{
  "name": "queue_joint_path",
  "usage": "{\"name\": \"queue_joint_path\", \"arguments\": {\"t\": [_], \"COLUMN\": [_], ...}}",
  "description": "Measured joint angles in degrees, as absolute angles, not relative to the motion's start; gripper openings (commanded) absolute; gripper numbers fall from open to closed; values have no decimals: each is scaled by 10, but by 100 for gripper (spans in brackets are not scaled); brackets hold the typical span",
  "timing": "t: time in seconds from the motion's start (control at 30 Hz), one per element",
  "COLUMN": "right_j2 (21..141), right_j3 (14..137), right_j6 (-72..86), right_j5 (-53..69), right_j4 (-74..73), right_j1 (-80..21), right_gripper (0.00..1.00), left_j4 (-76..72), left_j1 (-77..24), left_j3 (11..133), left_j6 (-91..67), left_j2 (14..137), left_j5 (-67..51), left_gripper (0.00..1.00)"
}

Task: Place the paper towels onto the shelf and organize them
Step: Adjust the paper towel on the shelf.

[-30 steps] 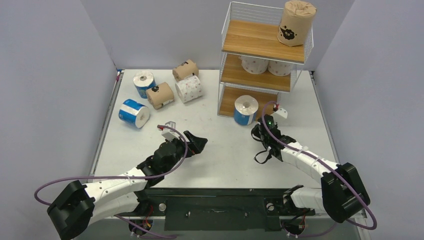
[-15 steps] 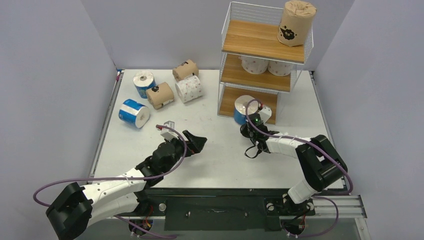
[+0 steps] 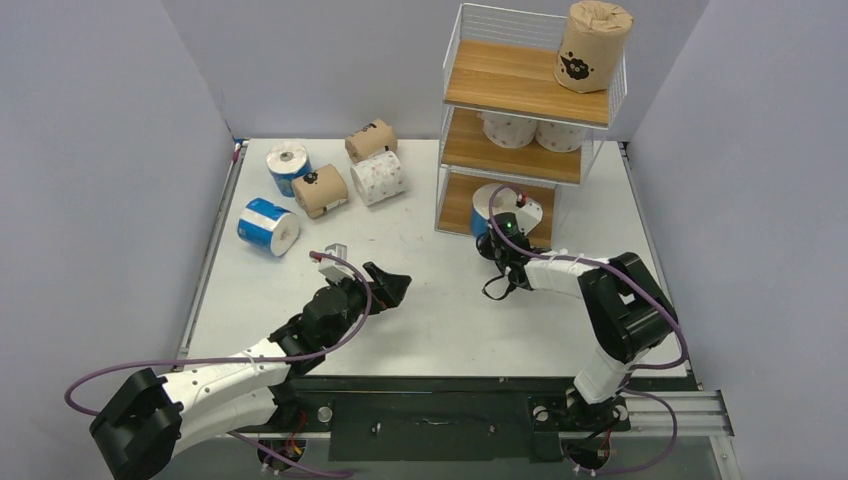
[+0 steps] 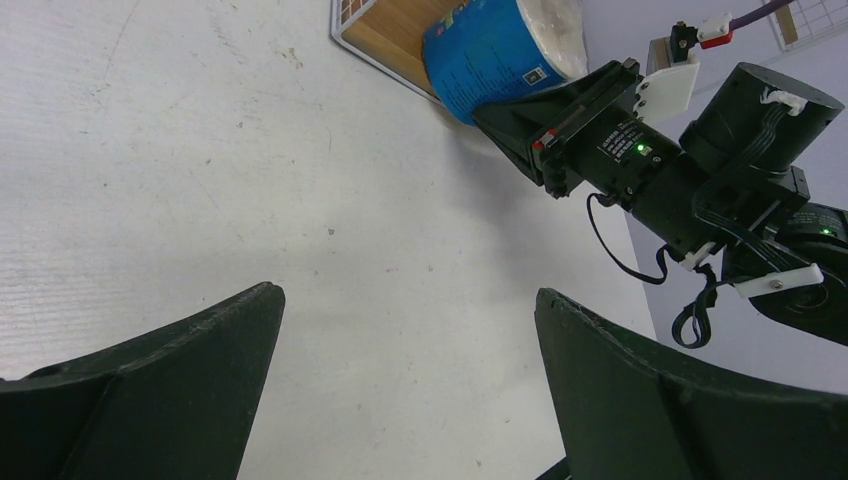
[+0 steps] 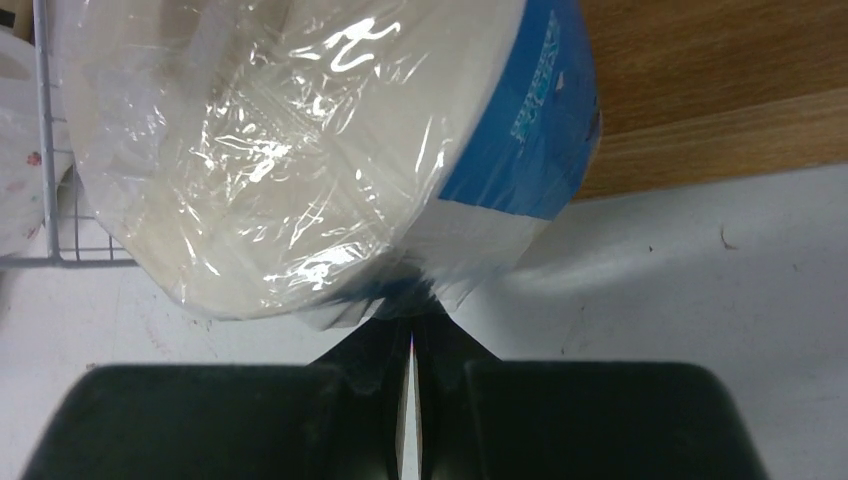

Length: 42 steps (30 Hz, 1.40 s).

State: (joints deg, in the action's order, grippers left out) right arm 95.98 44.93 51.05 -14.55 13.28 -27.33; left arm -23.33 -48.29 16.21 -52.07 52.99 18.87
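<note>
Rolls of wrapped paper towel sit in two groups. On the shelf (image 3: 500, 75) we count four. A brown roll (image 3: 592, 45) stands upright at the right end of the top board. A white dotted roll (image 3: 508, 128) and a second white dotted roll (image 3: 560, 135) sit side by side on the middle board. A blue-and-white roll (image 3: 488, 206) is at the front edge of the bottom board, near the middle of its width.

From the right wrist we see this roll tilted, its flat white end toward the camera, partly on the wood and partly over the tabletop (image 3: 450, 310). The right gripper (image 5: 410, 335) is closed, with only a thin slit between its fingers, and their tips touch the roll's lower edge. We cannot tell whether any wrap is caught in the slit.

The left gripper (image 3: 392, 285) hangs over bare tabletop near the middle, well apart from every roll. Its fingers are spread wide, hold nothing, and point toward the shelf's foot.

Five rolls lie close together at the far left of the tabletop: an upright blue roll (image 3: 287, 165), a lying blue roll (image 3: 268, 226), a near brown roll (image 3: 320, 190), a far brown roll (image 3: 370, 140) and a third white dotted roll (image 3: 378, 178).
</note>
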Motion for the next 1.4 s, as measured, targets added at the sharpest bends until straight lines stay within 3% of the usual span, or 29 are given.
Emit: {"name": "queue_joint_path", "arguments": {"t": [0.43,0.6,0.87,1.1,1.2,1.27,1.4], "right_j2": [975,890,613,390,320,276,200], "right_j3": [477,419,309,224,202,185,153], "right_j6": [514,502,461,449,465,478,501], "right_j5": [-154,-150,-164,-191,-203,-205,-200], "right_j4": [134,124,58,-36,-75,-89,-107], "right_j1": [-262,-264,-295,-309,-309,-309,-309], "right_gripper": [0,1,25,46,70,79,82], "left_j4": [-234,-234,-275,-407,-467,-495,-549], "left_j1": [-483,-483,-481,-483,-487,-487,-488], "left_j3": [158,160,215,293,337,363,413], "left_j6": [-511,-502,-469,-422,-392,-377,-350], "left_j2": [531,545,626,784,876,926,1013], "left_j5": [193,195,190,184,173,168,154], "left_gripper": [96,96,97,100,100,98,95]}}
